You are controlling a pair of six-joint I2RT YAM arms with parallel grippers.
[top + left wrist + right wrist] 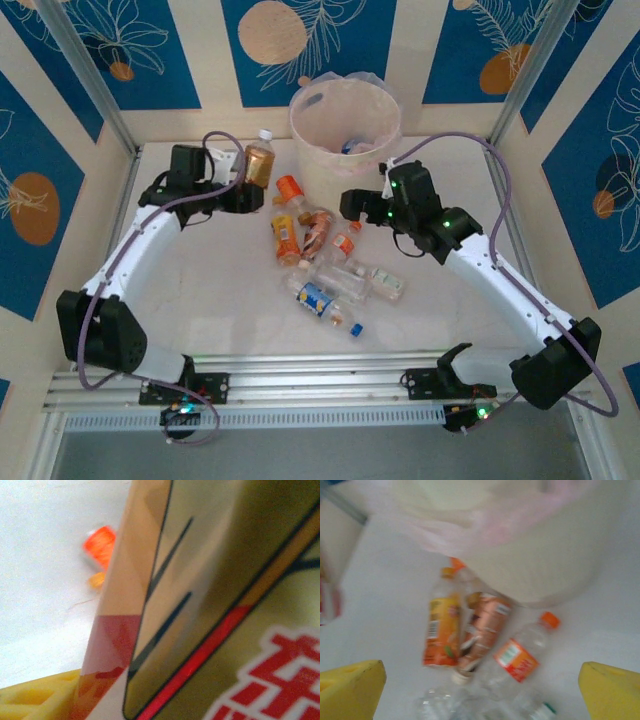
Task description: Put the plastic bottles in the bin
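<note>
Bin (300, 120): pink-lined cream bucket, upright at far centre of table (200, 300); sth blue inside, can't tell what.
L gripper (252, 188): pinching amber bottle (259, 160), which stands upright, white cap up, just left of bin & outside it; can't tell if it's clear of table.
L wrist view: bottle's label close up, red print; yellow pad (30, 700) at lower left, against it; blurred orange cap (100, 545) beyond, on table.
Pile (335, 275): loose bottles lying on sides, mid-table, in front of bin, between arms.
R gripper (352, 205): spread wide, nothing between; yellow fingertips (352, 687) at both lower corners of wrist view; hangs over pile, near bin's front-right.
Orange-label bottle (440, 630): side by side w/ copper-label bottle (482, 630), touching; its cap toward bin.
Clear bottle w/ orange label (517, 657): orange cap, tilted, just right of copper one.
Blue-label bottle (318, 298): near edge of pile.
Green-cap clear bottle (385, 283): pile's right edge.
</note>
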